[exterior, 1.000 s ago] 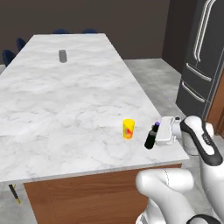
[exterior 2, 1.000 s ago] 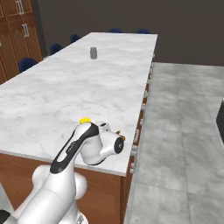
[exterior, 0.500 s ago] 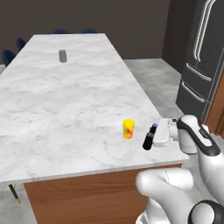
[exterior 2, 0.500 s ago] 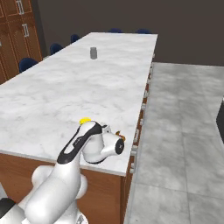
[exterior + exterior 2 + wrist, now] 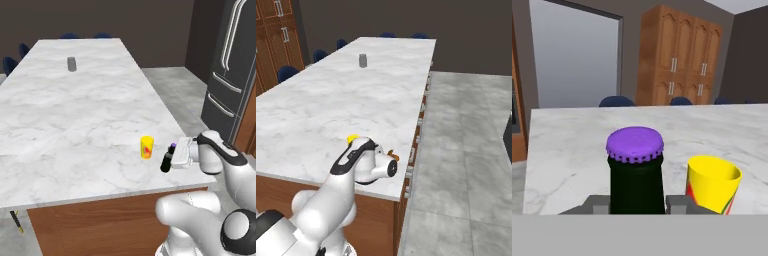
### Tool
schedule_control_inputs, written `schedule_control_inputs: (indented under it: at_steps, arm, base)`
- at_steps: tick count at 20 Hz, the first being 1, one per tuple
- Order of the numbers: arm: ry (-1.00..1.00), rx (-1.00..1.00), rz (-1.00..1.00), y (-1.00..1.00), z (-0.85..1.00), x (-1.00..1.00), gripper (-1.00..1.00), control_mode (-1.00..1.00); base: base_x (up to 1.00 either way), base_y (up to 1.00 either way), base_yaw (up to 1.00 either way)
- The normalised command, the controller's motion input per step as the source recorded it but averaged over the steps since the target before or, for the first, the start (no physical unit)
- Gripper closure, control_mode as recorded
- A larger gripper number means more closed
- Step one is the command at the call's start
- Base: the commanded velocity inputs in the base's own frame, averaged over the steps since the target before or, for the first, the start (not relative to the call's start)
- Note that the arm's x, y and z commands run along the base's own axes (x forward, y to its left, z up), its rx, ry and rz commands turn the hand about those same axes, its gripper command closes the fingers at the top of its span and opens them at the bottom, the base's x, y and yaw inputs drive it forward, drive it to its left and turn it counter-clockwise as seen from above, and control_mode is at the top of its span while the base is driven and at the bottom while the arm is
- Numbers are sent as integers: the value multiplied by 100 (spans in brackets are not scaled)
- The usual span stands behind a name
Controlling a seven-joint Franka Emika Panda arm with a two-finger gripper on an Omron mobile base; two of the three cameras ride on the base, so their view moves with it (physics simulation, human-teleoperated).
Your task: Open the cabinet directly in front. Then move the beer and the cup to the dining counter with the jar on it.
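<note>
Dark steel fridge (image 5: 231,75) off to my right, blue chairs (image 5: 287,73) along the far side, grey tiled floor (image 5: 466,165).

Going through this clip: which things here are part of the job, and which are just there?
Part of the job:
- beer, held in the gripper near the counter's edge
- cup, standing beside the beer
- jar, at the far end
- dining counter

Just there:
- fridge
- blue chairs
- tall wooden cupboards
</note>
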Motion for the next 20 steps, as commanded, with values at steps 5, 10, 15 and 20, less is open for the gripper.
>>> schedule_control_inputs:
  at_steps: [5,10,15,20]
  arm:
    - [0,0,1,0,-22,20,100,-100]
    - [0,0,1,0,-25,20,100,-100]
    - [0,0,1,0,-29,22,100,-100]
    - [0,0,2,1,-33,14,100,-100]
  base:
    - [0,0,0]
    - [0,0,0]
    - [0,0,0]
    - [0,0,0]
